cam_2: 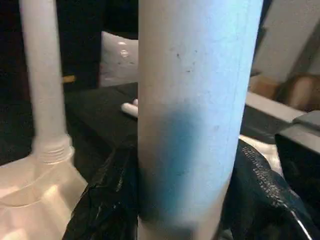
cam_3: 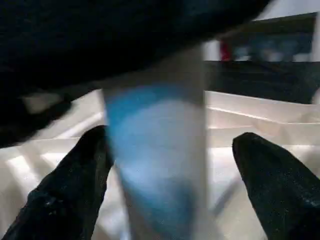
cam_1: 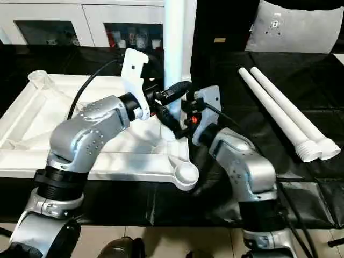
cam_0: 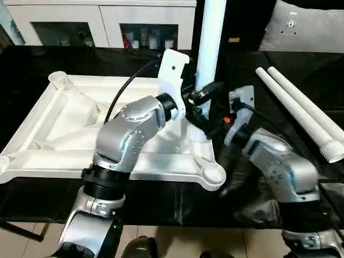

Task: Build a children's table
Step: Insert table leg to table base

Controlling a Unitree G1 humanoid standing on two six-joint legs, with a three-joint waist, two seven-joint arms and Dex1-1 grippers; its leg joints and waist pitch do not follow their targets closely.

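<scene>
The left gripper's [cam_2: 185,220] black fingers [cam_2: 107,200] clasp the upright white tapered plastic leg [cam_0: 209,48] partway up its shaft. The right gripper's [cam_3: 170,165] fingers [cam_3: 75,175] stand spread on either side of it, not pressing. The leg is held in the air above the upturned white ribbed table top [cam_0: 64,134] on the black tabletop [cam_0: 247,70]. Two loose white legs [cam_0: 301,110] lie to the right. The step looks like gripping this leg with both hands before bringing it to its socket; next, the right fingers should close.

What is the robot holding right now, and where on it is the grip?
The left gripper clamps the upright leg partway up its shaft, above the right gripper. The right gripper has its fingers spread either side of that leg, not gripping.
</scene>
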